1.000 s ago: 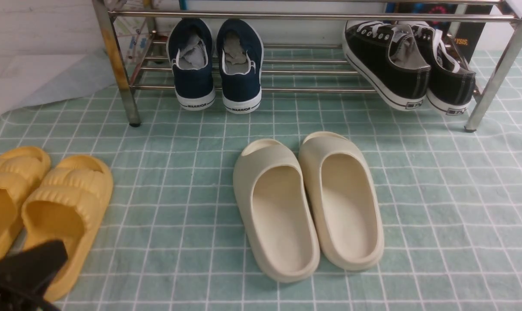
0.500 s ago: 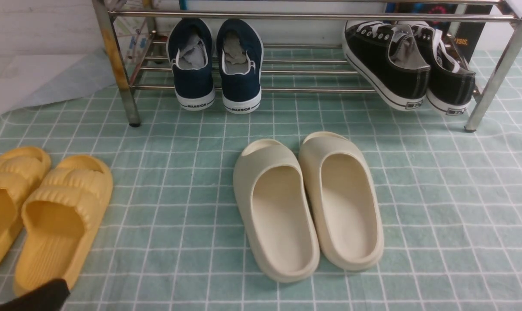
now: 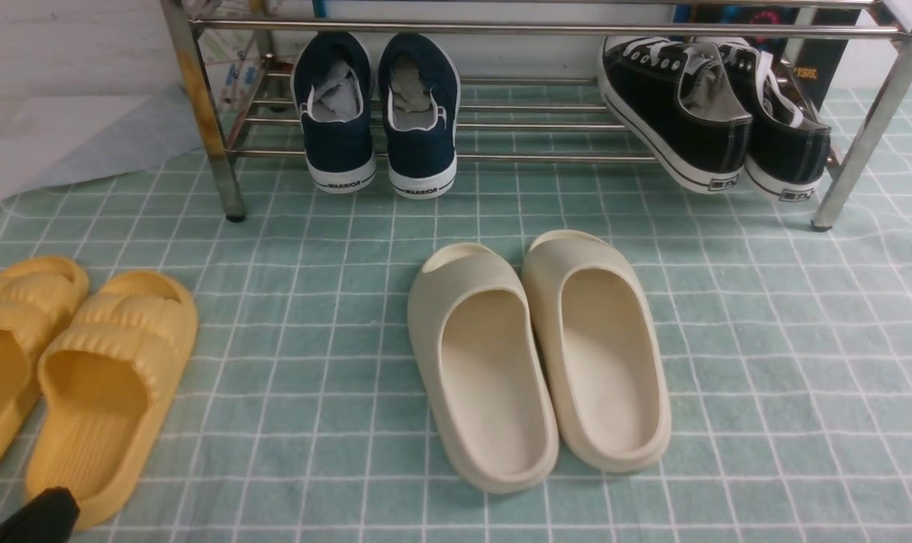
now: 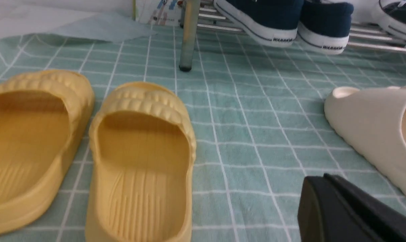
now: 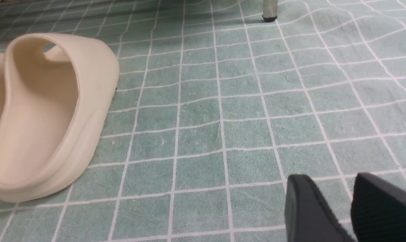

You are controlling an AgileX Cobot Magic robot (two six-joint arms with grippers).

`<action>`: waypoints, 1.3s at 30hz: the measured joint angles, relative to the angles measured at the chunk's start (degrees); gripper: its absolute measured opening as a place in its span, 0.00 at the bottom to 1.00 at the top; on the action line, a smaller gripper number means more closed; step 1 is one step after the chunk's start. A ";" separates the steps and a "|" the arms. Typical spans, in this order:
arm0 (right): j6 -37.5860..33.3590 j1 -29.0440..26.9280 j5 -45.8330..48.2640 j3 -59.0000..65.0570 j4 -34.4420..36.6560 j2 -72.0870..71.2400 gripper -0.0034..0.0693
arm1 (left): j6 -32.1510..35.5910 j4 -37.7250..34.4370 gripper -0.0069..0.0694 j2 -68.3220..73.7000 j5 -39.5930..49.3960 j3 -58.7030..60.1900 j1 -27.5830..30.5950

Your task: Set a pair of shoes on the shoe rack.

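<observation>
The two navy-blue canvas slip-on shoes with white rubber soles [image 3: 376, 113] sit side by side on the lower bars of the shiny steel-tube shoe rack [image 3: 546, 30], toward its left end, heels facing out with "WARRIOR" on them. Further right on the same shelf lean the black lace-up sneakers with white laces [image 3: 716, 113]. On the green checked cloth [image 3: 765, 377] in front lie the cream open slides [image 3: 538, 354], and well to the left the yellow ribbed slides [image 3: 71, 369]. The left gripper [image 4: 350, 211] hangs low beside the yellow pair; it is fully shut on nothing. The right gripper [image 5: 349, 208] hovers over bare cloth, fingers narrowly apart, holding nothing.
</observation>
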 joint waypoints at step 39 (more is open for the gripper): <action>0.00 0.00 0.00 0.00 0.00 0.00 0.38 | 2.31 -0.68 0.07 0.00 7.47 0.12 0.00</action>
